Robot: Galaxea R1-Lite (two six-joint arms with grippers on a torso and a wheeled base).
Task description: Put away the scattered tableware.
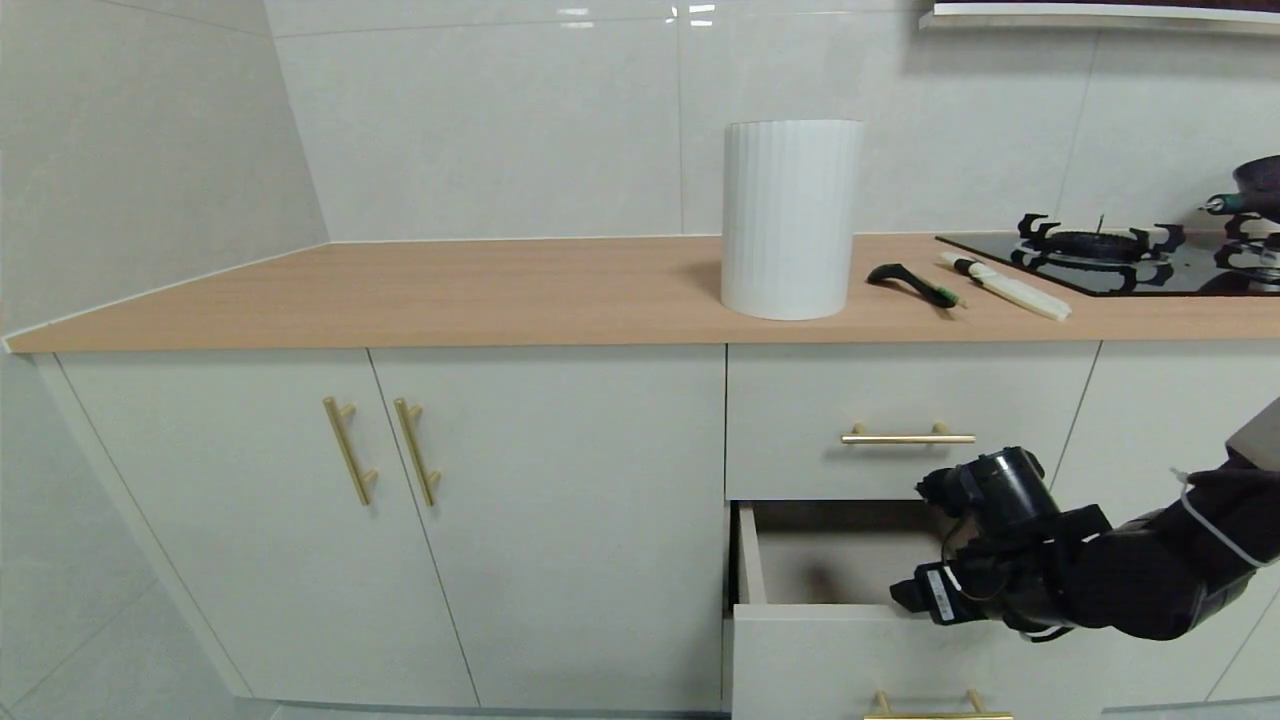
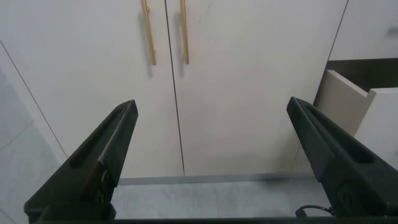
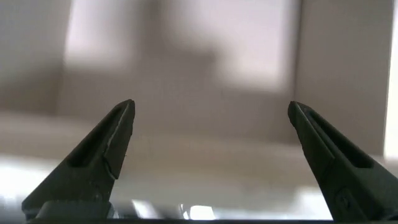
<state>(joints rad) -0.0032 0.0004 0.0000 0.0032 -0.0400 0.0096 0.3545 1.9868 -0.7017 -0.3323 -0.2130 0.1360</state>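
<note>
On the tabletop (image 1: 450, 290) by the white pot (image 1: 790, 220), from the head, find green-handled piece (image 1: 915, 284) and long white piece (image 1: 1005, 287), likely light, stiff, best pinched mid-length; from left wrist, left tool (image 2: 210, 106) spread wide; from right wrist, right tool (image 3: 210, 104) likewise.

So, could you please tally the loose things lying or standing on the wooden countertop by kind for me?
Utensils: 2, a black-and-green utensil and a white utensil
Containers: 1, the white ribbed container
Total: 3
</note>
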